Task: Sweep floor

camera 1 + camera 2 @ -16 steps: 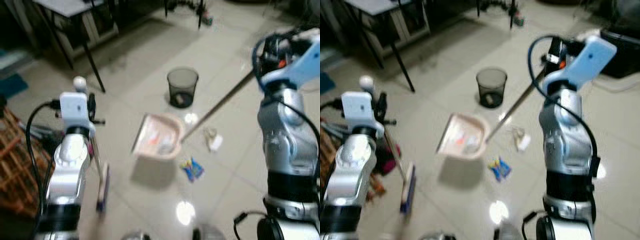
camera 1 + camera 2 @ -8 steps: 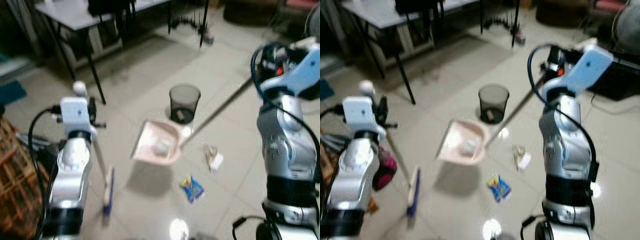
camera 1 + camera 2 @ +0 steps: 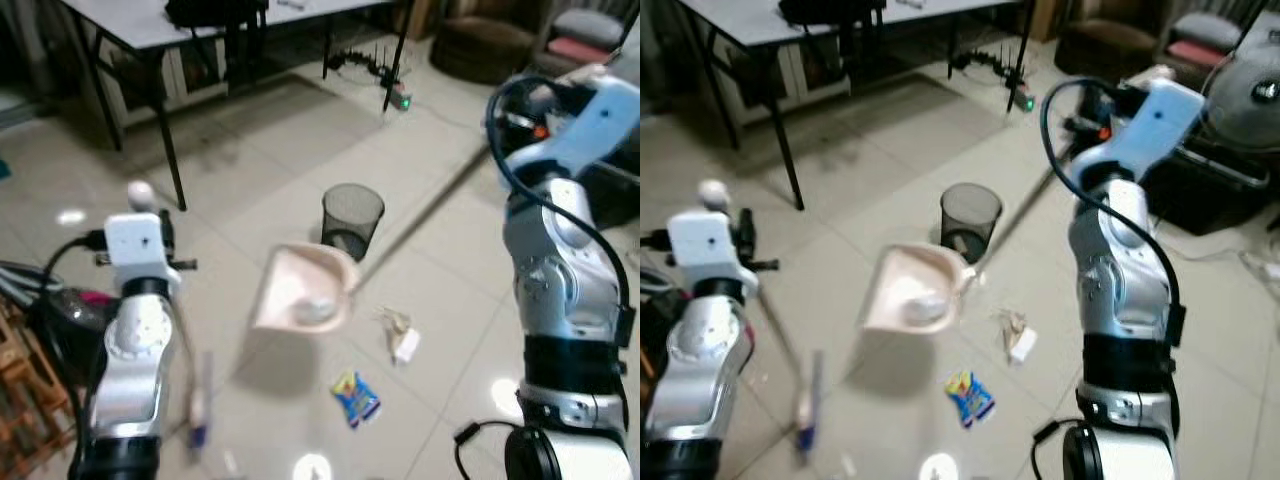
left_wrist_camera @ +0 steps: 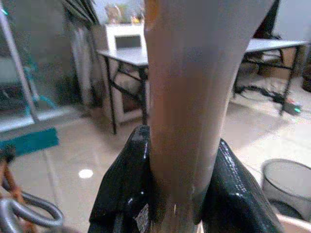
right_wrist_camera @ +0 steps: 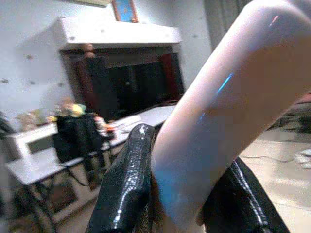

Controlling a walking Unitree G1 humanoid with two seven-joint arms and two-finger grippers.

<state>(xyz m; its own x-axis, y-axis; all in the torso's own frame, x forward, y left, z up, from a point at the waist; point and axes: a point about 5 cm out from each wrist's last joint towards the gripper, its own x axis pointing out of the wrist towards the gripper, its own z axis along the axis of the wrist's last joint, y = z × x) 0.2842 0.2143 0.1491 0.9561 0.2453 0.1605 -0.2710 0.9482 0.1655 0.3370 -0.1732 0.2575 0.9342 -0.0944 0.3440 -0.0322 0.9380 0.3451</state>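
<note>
In the left eye view, our pale pink plastic dustpan (image 3: 303, 292) hangs mid-frame beside the black mesh bin (image 3: 352, 220); we judge tipping comes next.

Left wrist view: left claw (image 4: 182, 191) clamped on the broom's pinkish handle (image 4: 194, 87).

Right wrist view: right claw (image 5: 187, 189) clamped on the dustpan's glossy pink handle (image 5: 228, 97).

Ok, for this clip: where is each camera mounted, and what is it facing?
Left eye, right eye: head stereo pair, looking down at the floor; both show the dustpan, bin, wrappers and both arms.
Left wrist: looks along the left gripper, jaws shut on the broom handle.
Right wrist: looks along the right gripper, jaws shut on the dustpan handle.
</note>
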